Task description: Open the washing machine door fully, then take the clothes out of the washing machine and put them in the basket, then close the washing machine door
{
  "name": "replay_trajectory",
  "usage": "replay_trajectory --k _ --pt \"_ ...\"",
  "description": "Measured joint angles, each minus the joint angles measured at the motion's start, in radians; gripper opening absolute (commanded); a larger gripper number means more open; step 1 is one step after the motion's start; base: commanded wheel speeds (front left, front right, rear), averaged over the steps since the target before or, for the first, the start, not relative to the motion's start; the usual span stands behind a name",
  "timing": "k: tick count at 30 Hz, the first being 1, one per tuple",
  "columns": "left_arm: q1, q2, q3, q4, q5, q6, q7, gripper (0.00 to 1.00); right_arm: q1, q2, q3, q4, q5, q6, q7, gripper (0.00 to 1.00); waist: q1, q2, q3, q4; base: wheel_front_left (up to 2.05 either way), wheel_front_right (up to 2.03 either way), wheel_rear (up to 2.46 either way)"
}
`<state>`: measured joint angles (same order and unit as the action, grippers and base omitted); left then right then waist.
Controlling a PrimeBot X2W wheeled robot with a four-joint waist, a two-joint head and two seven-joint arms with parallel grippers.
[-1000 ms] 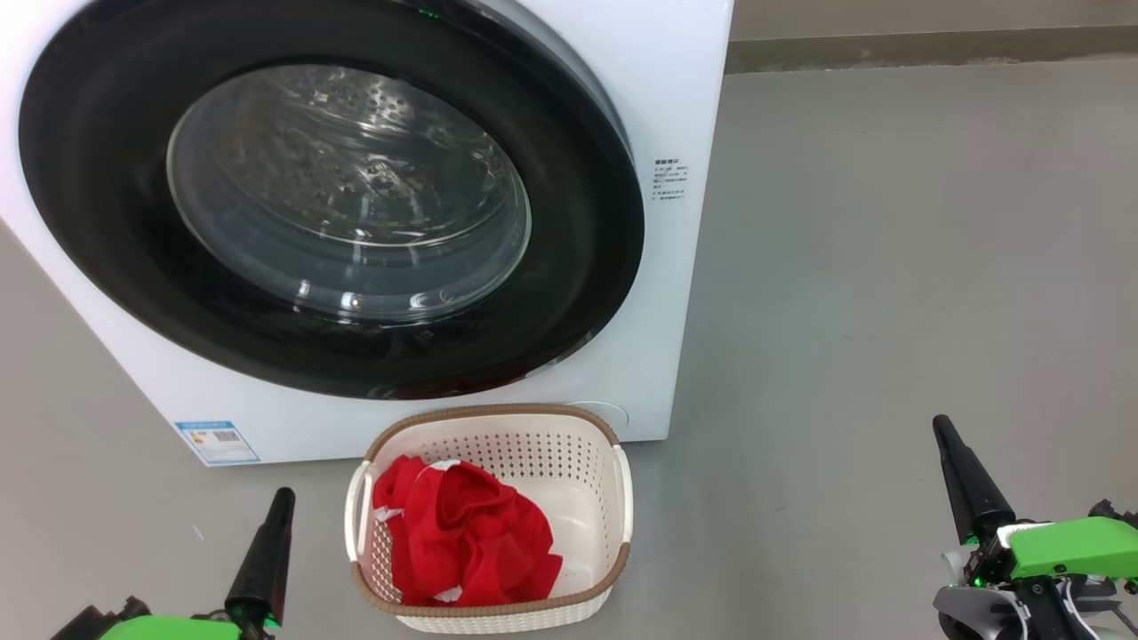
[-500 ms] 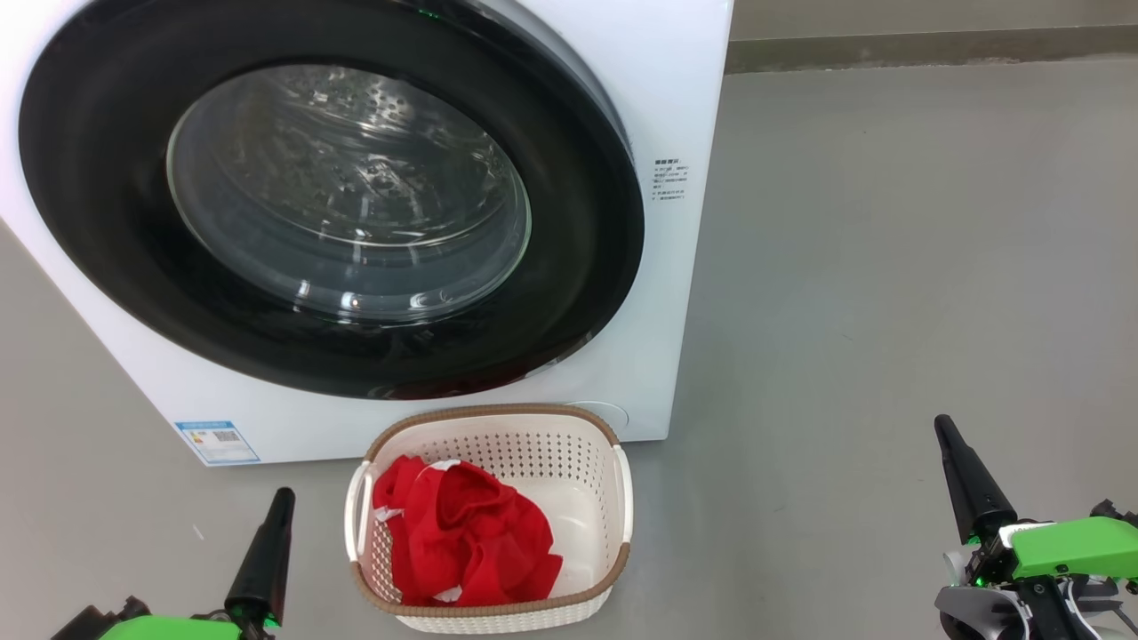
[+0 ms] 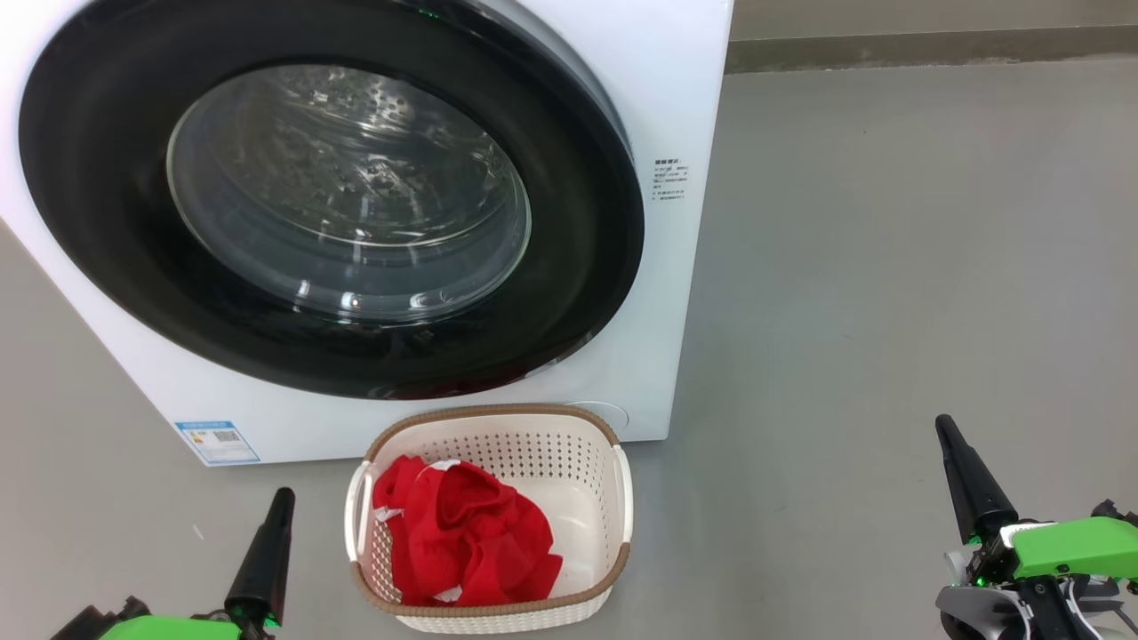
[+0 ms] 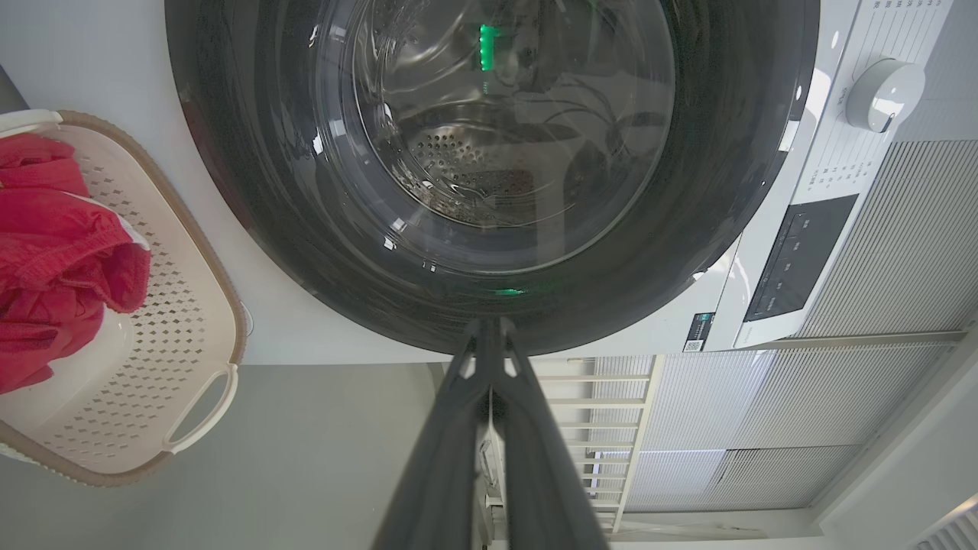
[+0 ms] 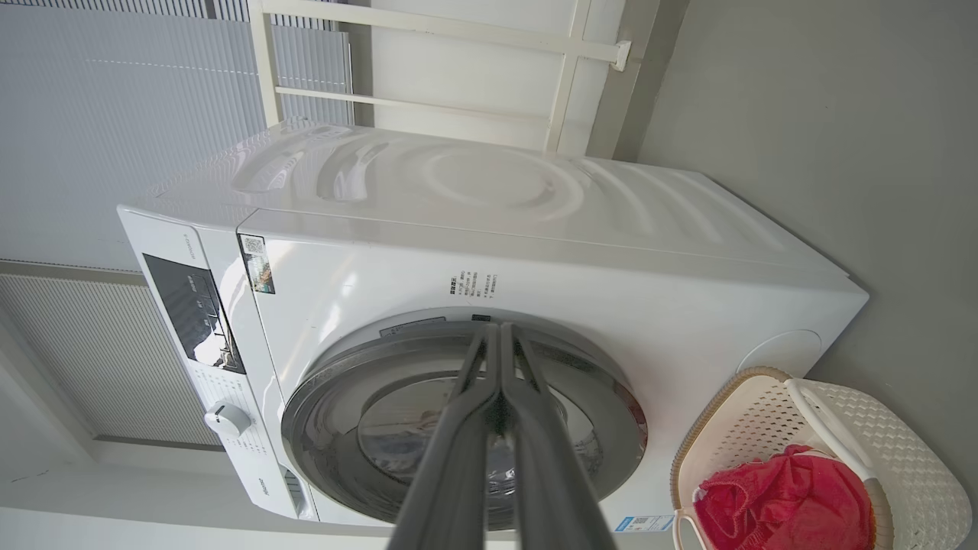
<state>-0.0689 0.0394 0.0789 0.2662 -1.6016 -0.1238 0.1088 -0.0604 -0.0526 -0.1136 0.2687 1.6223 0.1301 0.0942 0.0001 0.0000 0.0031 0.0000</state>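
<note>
Confirming the washing machine door (image 3: 333, 200) latched flush behind the basket (image 3: 491, 412) of clothes (image 3: 462, 533), with both jaws clenched, empty, well clear.

Illumination was bright, even and diffuse. Highlights glared on the washing machine door (image 3: 347, 191) glass. Wrist views curved at the edges; focus was sharp.

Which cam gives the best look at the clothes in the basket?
Head view: looks down into the basket, so the whole clothes bundle shows, in its left half. Left wrist view crops the clothes at its left edge; right wrist view has them in its bottom right corner, cut by the bottom edge.
</note>
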Motion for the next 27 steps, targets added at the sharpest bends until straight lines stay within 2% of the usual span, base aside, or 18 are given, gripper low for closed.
replay_trajectory --k 27 --pt "0.0 0.0 0.0 0.0 0.0 0.0 0.0 0.0 0.0 0.002 -0.005 0.0 -0.002 0.0 0.003 0.0 0.0 0.0 0.0 0.0 0.0 0.0 0.0"
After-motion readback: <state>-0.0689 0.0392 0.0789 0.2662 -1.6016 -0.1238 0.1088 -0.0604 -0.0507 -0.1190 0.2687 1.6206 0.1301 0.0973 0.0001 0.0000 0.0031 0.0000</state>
